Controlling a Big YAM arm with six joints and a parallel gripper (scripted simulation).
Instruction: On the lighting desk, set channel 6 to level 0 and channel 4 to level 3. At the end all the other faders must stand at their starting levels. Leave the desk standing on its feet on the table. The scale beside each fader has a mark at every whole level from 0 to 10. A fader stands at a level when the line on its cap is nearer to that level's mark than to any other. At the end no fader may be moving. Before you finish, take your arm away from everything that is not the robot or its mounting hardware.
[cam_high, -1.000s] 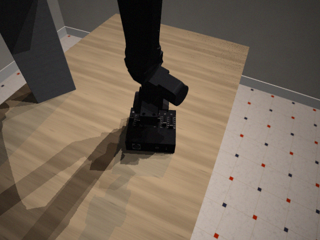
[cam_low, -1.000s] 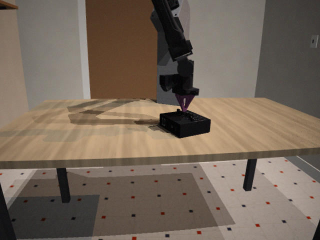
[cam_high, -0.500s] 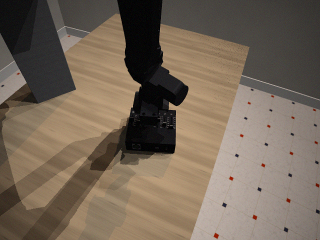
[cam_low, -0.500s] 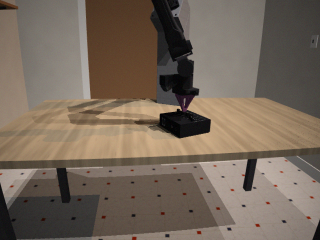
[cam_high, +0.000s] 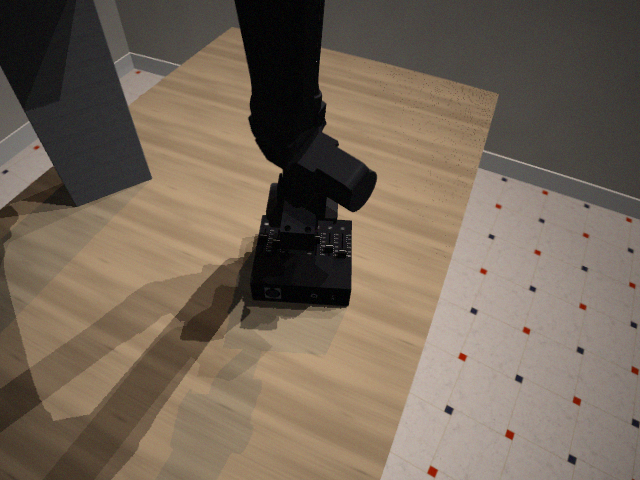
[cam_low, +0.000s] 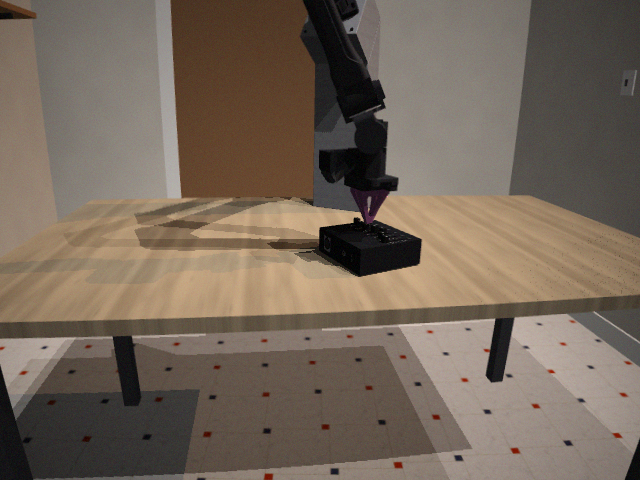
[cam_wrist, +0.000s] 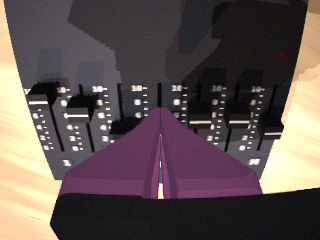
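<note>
The black lighting desk (cam_high: 302, 279) (cam_low: 379, 253) (cam_wrist: 167, 34) stands on its feet near the middle of the wooden table (cam_high: 155, 248) (cam_low: 206, 289). A row of several faders with white scales runs across its top; in the wrist view fader caps (cam_wrist: 76, 115) (cam_wrist: 200, 120) (cam_wrist: 240, 120) show on both sides of the fingers. My gripper (cam_low: 370, 221) (cam_wrist: 160, 118) has purple fingers, pressed together to a point, empty. It points straight down at the fader row, its tip over a middle channel. The arm hides that part of the desk in the top view.
A grey robot base column (cam_high: 82, 103) (cam_low: 330, 155) stands at the table's back. The table's edge (cam_high: 439, 289) drops to a tiled floor (cam_high: 542, 335) on the right.
</note>
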